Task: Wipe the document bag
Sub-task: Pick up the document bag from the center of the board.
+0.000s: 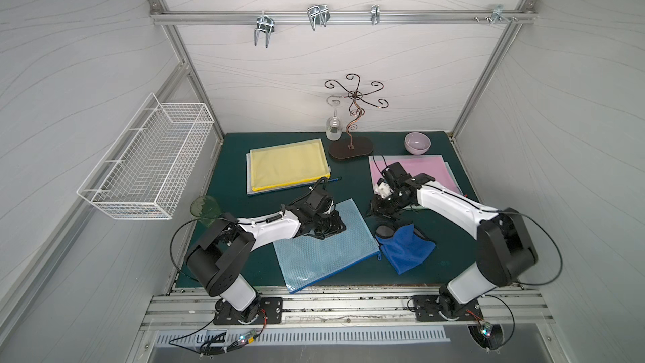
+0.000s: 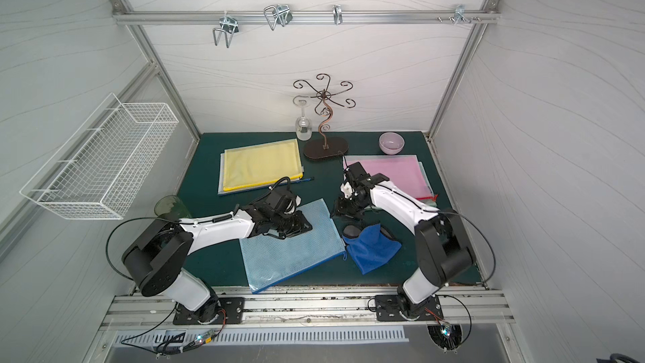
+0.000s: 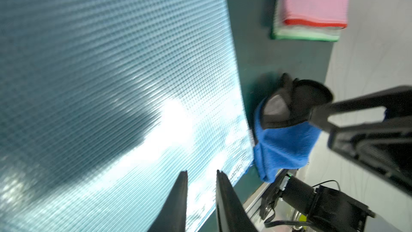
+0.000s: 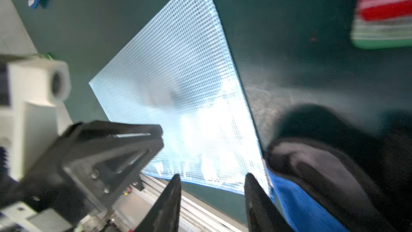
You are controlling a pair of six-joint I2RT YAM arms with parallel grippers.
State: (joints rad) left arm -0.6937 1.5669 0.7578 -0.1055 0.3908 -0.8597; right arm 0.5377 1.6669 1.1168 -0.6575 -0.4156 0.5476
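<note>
While the left hand (image 3: 201, 172) is hanging narrow and empty over the blue document bag (image 1: 314, 256), the right hand (image 4: 213, 175) is gaping wider, empty, at the far side of the blue cloth (image 1: 406, 249).

I see bright, even overhead light in both top views, edges bowed; wrist views motion-blurred, white glare blowing out document bag (image 3: 116, 81).

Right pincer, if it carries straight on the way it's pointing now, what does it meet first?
Probably the blue mesh document bag, near its edge beside the blue cloth. The right pincer aims there, though depth is unclear.
</note>
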